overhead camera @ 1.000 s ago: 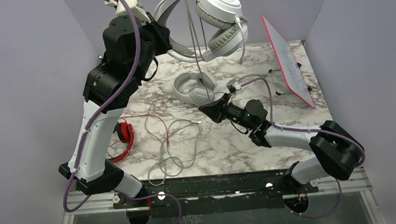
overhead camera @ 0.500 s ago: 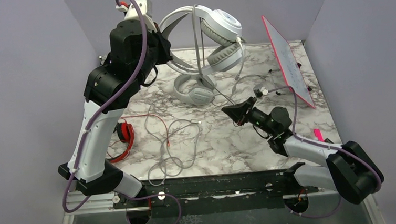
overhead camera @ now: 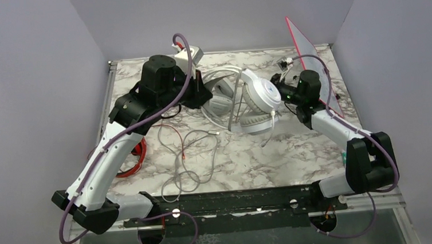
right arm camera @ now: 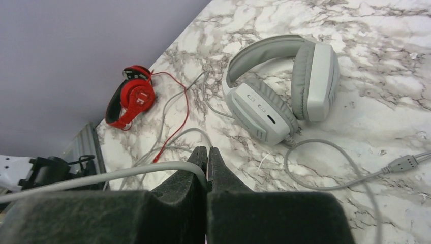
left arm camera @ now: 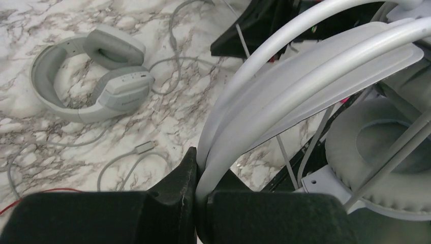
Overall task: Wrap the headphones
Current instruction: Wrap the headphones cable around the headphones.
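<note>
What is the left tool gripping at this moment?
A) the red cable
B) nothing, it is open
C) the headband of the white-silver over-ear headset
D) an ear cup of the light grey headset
C: in the left wrist view the left tool is shut on the curved headband of the white-silver over-ear headset.

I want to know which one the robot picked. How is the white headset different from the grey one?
The white headset is gripped by its headband in the left gripper; the grey headset lies free on the table. The white one's cable is pinched by the right gripper; the grey one's lies loose. Both are over-ear with thin grey cables.
</note>
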Motion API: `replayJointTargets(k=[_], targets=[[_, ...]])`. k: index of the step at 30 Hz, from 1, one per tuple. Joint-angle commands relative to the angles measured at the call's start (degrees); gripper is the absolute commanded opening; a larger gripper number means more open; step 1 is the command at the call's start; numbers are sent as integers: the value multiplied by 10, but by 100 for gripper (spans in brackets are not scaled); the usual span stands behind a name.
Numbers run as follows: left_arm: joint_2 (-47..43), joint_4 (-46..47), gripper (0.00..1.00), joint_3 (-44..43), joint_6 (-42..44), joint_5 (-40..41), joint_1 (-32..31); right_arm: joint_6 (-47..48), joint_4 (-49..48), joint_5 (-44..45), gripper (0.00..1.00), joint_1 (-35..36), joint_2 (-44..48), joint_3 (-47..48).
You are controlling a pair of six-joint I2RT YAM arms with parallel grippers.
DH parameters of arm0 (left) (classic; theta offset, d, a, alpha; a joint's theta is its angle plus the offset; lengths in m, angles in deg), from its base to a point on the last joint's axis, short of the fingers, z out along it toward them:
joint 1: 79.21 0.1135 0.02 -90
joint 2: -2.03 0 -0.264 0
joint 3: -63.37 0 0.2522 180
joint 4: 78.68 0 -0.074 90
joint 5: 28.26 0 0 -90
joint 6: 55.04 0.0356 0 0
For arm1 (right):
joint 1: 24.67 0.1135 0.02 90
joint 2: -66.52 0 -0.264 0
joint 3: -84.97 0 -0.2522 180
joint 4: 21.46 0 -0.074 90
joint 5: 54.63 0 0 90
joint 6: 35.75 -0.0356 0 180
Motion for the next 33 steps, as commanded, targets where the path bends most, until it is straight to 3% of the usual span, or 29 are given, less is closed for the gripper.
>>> replayJointTargets(k=[1, 4, 10, 15, 19, 24, 30, 33], targets=[[-92, -33, 0, 56, 53, -82, -21, 71, 246, 16, 0, -33, -32, 111], [-83, -93, 0, 84, 89, 5, -50, 111, 346, 40, 0, -48, -49, 198], [-7, -122, 0, 92, 120, 192, -138, 206, 522, -8, 1, -52, -85, 363], [40, -120, 0, 105, 168, 369, -152, 225, 603, 40, 3, -49, -58, 395], [71, -114, 0, 138, 214, 536, -164, 214, 631, 24, 3, -30, -52, 396], [84, -64, 0, 147, 254, 686, -170, 216, 711, -1, 2, -5, -78, 438], [90, 42, 0, 174, 350, 762, -174, 169, 736, -63, 1, 14, -82, 465], [87, 81, 0, 181, 381, 740, -182, 112, 685, -107, 0, 16, -82, 455]])
